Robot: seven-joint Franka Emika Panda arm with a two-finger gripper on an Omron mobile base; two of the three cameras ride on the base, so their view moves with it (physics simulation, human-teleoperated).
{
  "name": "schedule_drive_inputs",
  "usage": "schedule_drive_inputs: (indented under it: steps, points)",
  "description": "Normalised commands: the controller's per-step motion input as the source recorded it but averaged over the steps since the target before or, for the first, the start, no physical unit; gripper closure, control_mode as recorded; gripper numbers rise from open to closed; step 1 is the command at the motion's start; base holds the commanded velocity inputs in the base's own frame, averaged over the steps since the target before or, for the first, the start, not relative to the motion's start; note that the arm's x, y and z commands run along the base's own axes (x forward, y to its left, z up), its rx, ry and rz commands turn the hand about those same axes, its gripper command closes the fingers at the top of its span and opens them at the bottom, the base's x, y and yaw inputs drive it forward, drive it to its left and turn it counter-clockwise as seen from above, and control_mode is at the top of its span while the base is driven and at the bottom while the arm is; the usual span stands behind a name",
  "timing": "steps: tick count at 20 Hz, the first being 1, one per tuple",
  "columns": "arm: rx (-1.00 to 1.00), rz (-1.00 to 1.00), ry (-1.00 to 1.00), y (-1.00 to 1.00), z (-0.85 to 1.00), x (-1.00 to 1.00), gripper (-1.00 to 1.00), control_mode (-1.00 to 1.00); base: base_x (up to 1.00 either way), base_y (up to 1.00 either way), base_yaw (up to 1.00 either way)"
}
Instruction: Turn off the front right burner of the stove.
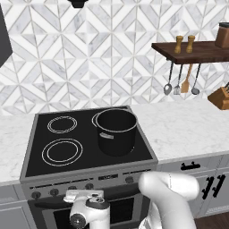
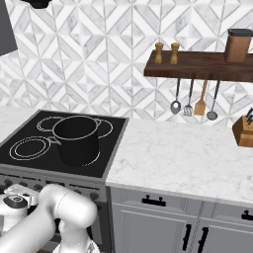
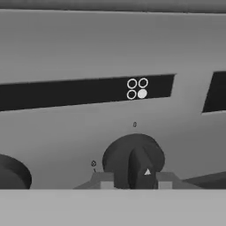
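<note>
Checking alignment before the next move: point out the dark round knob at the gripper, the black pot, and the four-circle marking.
Dark round knob [image 3: 133, 161], hand view, its front face.
Black pot [image 1: 116, 134], left base view, side wall.
Four-circle marking [image 3: 137, 88], hand view, centre.

Everything I see is evenly and softly lit, with no single lamp I can place. The marble worktop is bright and pale, without glare. The black glass of the stove stays matte, its white rings crisp, and the pot throws hardly any shadow. The shelf casts no clear shadow on the tiles. My base views are a little coarse and soft-edged but undistorted. Close in, my hand view is grey, dim and flat, and the knob by my jaws looks blurred, with faint shading beneath.
</note>
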Motion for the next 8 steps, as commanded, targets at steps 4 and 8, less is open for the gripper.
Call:
schedule_drive_inputs:
  steps: [4,8]
  points:
    - [0.28,-0.22,0.01,-0.07,0.04,0.08,1.0,-1.0,0.0,0.0,0.0]
    - [0.0,0.0,0.0,0.0,0.0,0.0,1.0,-1.0,0.0,0.0,0.0]
